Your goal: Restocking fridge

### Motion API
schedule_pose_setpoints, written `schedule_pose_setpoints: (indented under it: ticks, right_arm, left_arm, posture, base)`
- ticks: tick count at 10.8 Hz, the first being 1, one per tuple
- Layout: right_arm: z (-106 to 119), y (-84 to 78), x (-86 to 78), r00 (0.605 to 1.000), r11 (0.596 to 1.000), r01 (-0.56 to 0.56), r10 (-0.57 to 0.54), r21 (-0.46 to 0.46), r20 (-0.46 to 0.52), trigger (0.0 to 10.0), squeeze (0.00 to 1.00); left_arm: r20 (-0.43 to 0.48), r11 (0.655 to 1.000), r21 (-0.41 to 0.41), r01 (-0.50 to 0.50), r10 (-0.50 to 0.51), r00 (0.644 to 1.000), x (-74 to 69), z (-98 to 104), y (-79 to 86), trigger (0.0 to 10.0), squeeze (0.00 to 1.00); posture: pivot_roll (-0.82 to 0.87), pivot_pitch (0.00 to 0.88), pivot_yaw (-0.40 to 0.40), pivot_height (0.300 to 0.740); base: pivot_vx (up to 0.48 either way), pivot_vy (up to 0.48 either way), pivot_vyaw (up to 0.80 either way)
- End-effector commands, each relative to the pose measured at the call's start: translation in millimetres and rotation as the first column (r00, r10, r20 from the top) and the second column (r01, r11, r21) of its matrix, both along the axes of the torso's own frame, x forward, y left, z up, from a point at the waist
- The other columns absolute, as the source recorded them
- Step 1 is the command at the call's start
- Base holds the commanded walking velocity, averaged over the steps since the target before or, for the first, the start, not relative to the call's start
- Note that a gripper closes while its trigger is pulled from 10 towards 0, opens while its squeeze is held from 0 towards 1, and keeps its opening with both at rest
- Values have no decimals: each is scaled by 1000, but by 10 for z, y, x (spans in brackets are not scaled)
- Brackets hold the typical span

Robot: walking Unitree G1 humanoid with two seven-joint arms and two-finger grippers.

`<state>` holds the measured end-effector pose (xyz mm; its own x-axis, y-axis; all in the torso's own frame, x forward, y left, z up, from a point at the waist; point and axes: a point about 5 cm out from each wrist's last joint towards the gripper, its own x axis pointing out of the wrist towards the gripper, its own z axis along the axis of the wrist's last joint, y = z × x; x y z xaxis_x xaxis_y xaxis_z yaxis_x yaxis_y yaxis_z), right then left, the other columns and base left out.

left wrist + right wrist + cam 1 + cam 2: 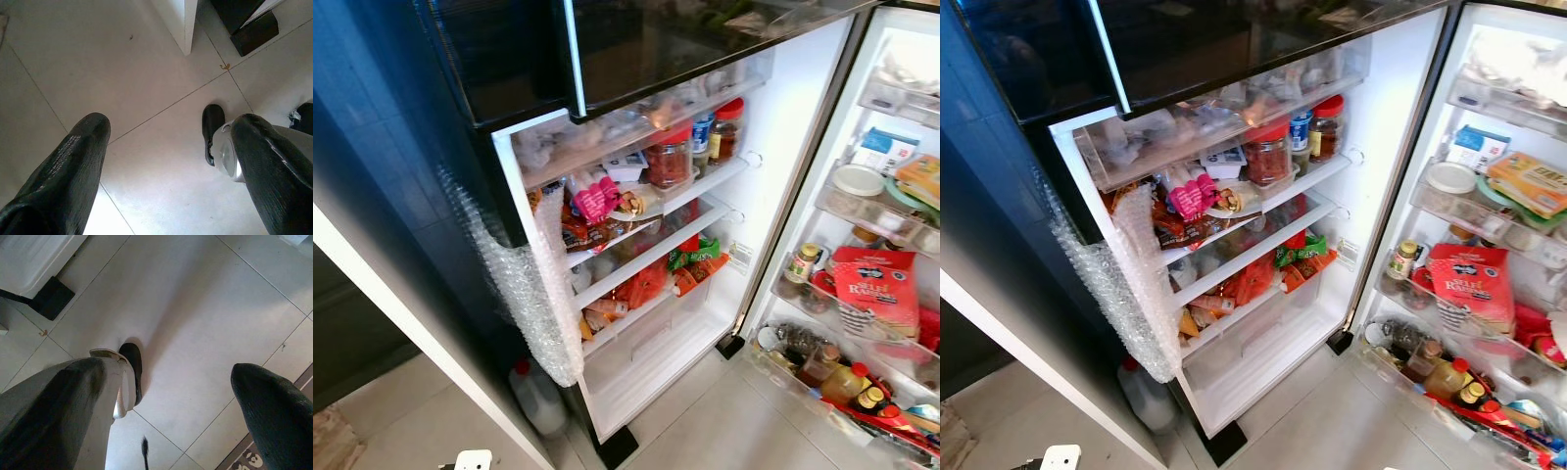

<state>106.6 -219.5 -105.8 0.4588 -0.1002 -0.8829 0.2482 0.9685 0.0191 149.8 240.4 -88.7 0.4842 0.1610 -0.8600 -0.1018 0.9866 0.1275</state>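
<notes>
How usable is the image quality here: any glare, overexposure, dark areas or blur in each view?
Left eye view: fridge interior wall blown out white, door shelves washed out at top right, dark cabinet side underexposed. Right eye view: the same. Left wrist view: left end effector fingers near and soft, floor tiles unevenly lit. Right wrist view: right end effector blurred, shadow on the floor.

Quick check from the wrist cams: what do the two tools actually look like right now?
Each tool has two long black fingers, broad, rounded at the tips, matte and slightly textured. On the left tool, one finger carries faint raised lettering along its side. The right tool has the same dark fingers. No cables are visible.
</notes>
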Motion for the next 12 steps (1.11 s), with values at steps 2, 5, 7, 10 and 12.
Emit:
schedule_pose_setpoints:
  ticks: [2,5,7,10,12]
  right_arm:
    - [-9,11,-27,1000,1000,-5,5,-2,-7,10000,0]
    - [-10,5,-30,1000,1000,9,-9,-7,-10,10000,0]
    - [-8,-2,-30,1000,1000,13,-13,-7,-8,10000,0]
    - [-5,-11,-26,1000,1000,19,-20,-6,-5,10000,0]
    - [-4,-17,-26,1000,1000,20,-20,-7,-5,10000,0]
  left_arm:
    - [-23,1000,15,20,-20,1000,-48,-12,28,10000,0]
    - [-19,1000,-3,-17,17,1000,-56,-16,28,10000,0]
    - [-16,999,-12,-33,33,999,-59,-18,21,10000,0]
    - [-13,999,-18,-45,45,999,-56,-20,11,10000,0]
    - [-9,998,-23,-52,52,999,-55,-21,6,10000,0]
  posture:
    - [31,0,46,740]
    - [26,0,47,740]
    - [28,0,44,740]
    - [31,1,41,740]
    - [36,3,42,740]
  base:
    - [0,-330,0]
    - [0,-110,0]
    - [0,0,0]
    - [0,0,0]
    - [0,0,0]
